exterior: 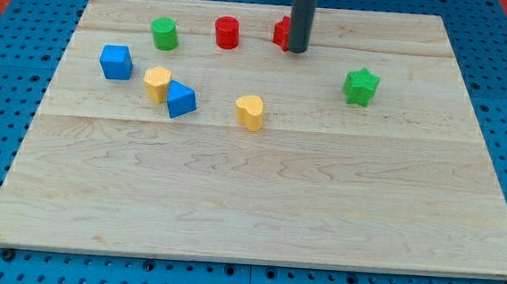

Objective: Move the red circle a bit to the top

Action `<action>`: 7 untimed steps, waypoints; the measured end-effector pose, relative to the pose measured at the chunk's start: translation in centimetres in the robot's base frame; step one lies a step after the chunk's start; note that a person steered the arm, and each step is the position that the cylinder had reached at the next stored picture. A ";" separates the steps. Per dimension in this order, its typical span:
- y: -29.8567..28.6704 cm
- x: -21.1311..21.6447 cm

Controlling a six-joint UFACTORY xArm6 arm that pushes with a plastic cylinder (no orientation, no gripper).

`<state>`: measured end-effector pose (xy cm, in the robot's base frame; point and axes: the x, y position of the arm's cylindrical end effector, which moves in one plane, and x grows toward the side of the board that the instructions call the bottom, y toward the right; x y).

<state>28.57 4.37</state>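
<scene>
Near the view's top, left of centre, the red circle [227, 32] stands free, a smooth short cylinder on the pale grained wooden board [258, 205]. Judgement: bring my tip [297, 49] round beneath it, then push gently upward. My tip, a bare rod without jaws, touches a partly hidden red block [282, 32] further right.

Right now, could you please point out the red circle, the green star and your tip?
red circle [227, 32]: camera view, its top face.
green star [361, 85]: camera view, its top face.
my tip [297, 49]: camera view, rod's very end.
</scene>
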 end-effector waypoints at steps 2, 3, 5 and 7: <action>-4.0 0.5; -7.5 0.5; -9.2 0.4; -10.0 0.9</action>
<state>29.45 -5.65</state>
